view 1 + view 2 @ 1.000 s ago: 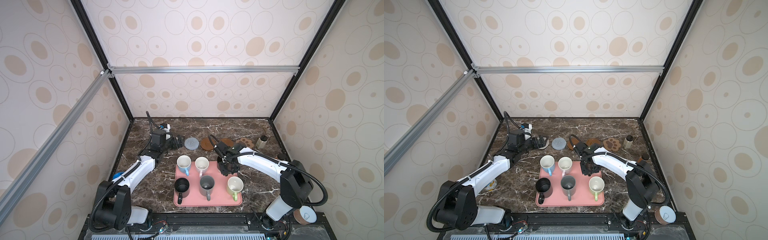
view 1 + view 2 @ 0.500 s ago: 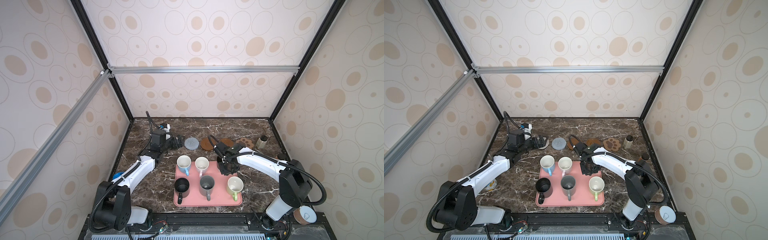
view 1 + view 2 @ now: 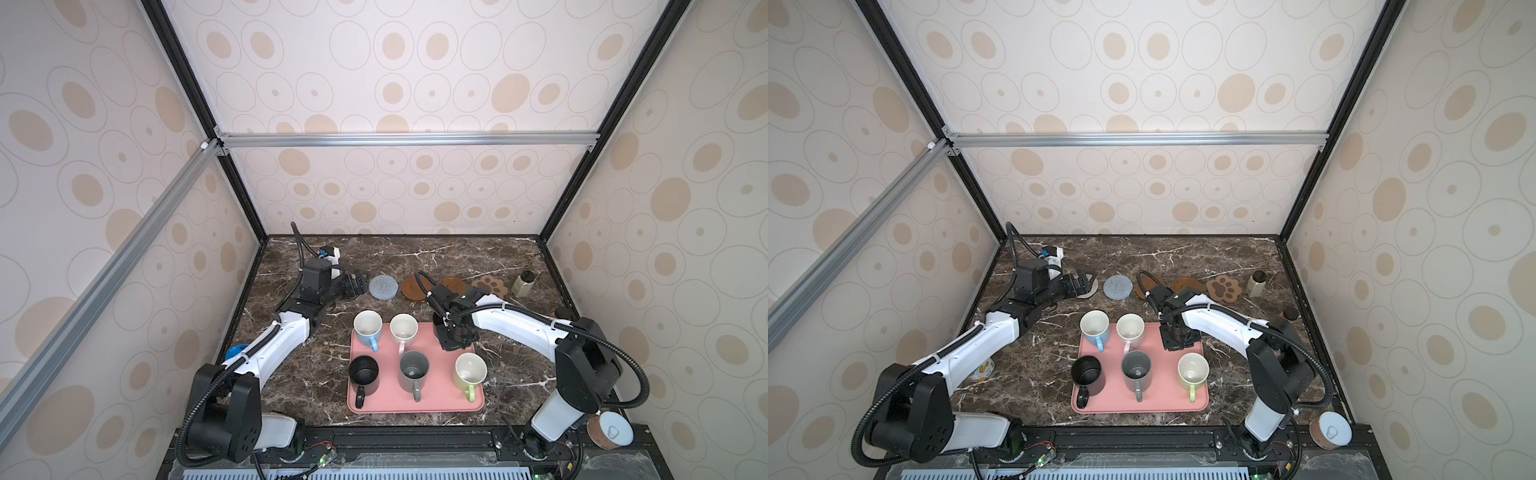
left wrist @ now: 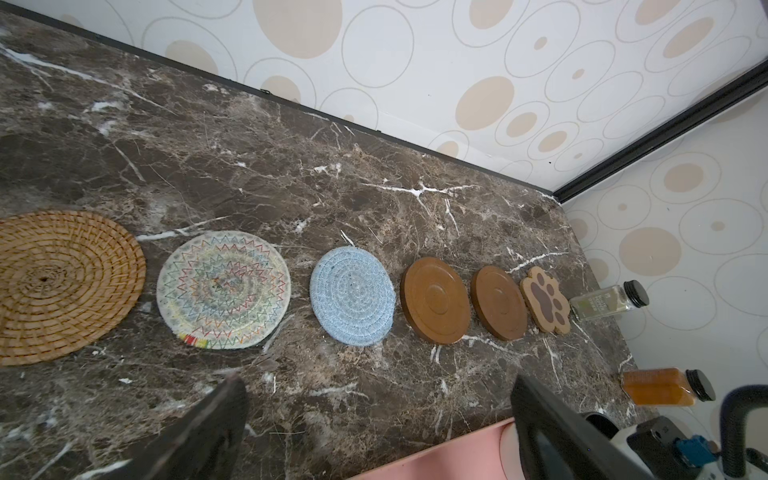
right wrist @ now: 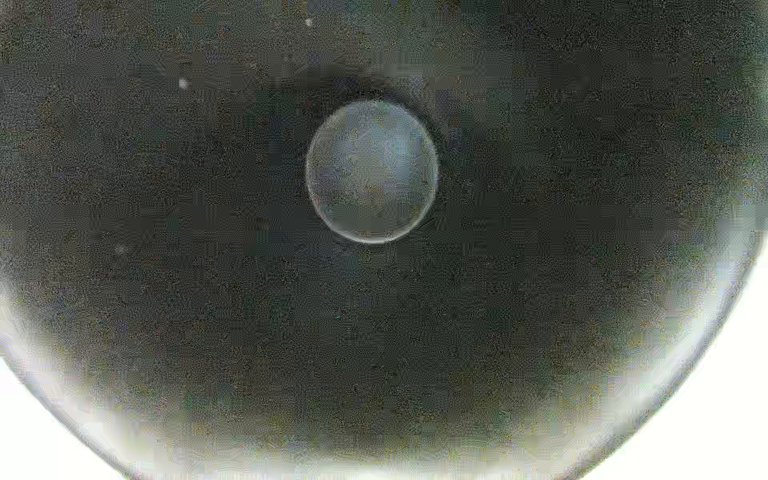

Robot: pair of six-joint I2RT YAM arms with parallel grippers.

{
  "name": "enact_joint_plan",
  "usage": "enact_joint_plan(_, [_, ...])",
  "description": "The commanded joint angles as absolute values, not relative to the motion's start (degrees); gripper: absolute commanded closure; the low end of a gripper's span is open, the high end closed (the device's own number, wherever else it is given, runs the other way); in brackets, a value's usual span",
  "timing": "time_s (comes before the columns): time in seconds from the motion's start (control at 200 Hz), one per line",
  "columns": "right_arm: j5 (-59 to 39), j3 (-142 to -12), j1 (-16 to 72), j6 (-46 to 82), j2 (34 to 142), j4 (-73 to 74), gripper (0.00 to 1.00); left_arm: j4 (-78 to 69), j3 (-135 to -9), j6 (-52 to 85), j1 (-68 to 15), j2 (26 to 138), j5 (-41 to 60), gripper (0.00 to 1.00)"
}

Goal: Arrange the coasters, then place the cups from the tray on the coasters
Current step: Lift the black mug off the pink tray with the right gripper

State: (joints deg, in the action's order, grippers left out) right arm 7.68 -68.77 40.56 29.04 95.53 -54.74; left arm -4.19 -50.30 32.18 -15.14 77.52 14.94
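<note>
The table (image 3: 457, 253) carries the pink tray (image 3: 440, 401), where six cups (image 3: 413, 368) stand upright, ready for transfer. Six coasters (image 4: 352, 296) lie in a spaced row behind it, one per cup. The right claw (image 3: 455, 338) is pressed together, seemingly pinching the wall of the tray's far-right black cup (image 5: 374, 311) to lift it. The left claw (image 4: 374, 415) hangs spread and empty near the coasters.

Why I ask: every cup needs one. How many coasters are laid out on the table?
6, in one row toward the back of the table: rattan coaster, cream woven coaster, blue woven coaster, first wooden disc, second wooden disc, paw coaster. None looks hidden.
</note>
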Motion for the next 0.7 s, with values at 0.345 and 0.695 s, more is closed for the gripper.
enact_joint_plan(0.345, [9.27,-69.42,40.9,28.08,94.54,-53.0,0.91,-4.28,-50.62,32.56,-14.91,76.01,14.15,0.0])
enact_joint_plan(0.695, [9.32,-69.35,40.83,27.17,91.89,-52.76,0.92,-4.17,-50.52,32.52,-14.93,75.68,14.19,0.0])
